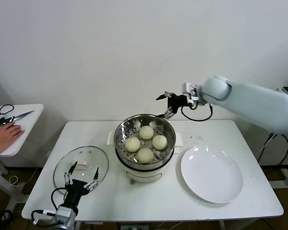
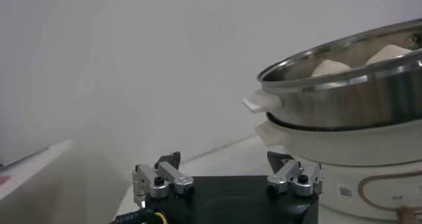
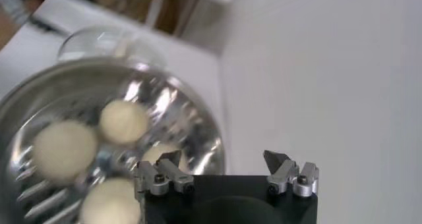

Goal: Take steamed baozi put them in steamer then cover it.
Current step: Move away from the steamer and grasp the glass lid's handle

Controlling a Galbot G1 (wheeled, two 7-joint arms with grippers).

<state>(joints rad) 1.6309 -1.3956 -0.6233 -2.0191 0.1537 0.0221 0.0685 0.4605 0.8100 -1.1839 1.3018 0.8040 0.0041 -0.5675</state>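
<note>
All four steamed baozi (image 1: 145, 143) loaded in steamer (image 1: 145, 165); next, lower left gripper (image 1: 80, 180), jaws apart, squarely onto cover (image 1: 67, 168) handle near desk's front-left edge; right gripper (image 1: 167, 104) empty, spread.

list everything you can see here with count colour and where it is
steamed baozi: four, cream-white, inside the steamer on its perforated tray
steamer: one, shiny steel pot on a cream-white base, table centre, uncovered
cover: one, clear glass with white handle, flat on the table to the steamer's left
plate: one, white, bare, on the table to the steamer's right
table: one, white, under all of these
side table: one, white, far left, with scissors on it
person's hand: one, resting on the side table
left pincer: open, holding nothing, low at the cover's near edge
right pincer: open, holding nothing, raised behind the steamer
</note>
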